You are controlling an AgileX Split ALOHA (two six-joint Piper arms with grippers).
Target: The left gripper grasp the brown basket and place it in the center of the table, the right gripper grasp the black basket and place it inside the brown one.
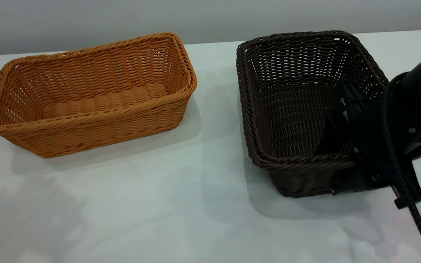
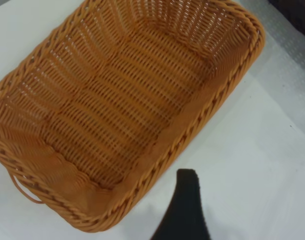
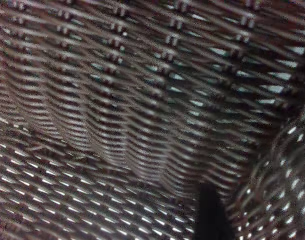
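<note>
Exterior view: nearest the camera, the white table (image 1: 181,204) spreads bare across the foreground. On the right, the right gripper (image 1: 336,160) reaches into the black basket (image 1: 291,95) at its near right corner, one finger inside the basket and one outside its near wall, so the rim sits between them; whether they press the wicker cannot be told. The arm's body is cut off by the picture's right edge. The brown basket (image 1: 86,98) stands upright on the left, well apart from the black one.

Left wrist view: one black fingertip of the left gripper (image 2: 185,207) hovers beside the brown basket's (image 2: 117,110) long rim; its other finger is out of frame, so its opening cannot be told.

Right wrist view: dark weave of the black basket (image 3: 117,110) fills everything, blurred, with one fingertip (image 3: 208,215) showing.
</note>
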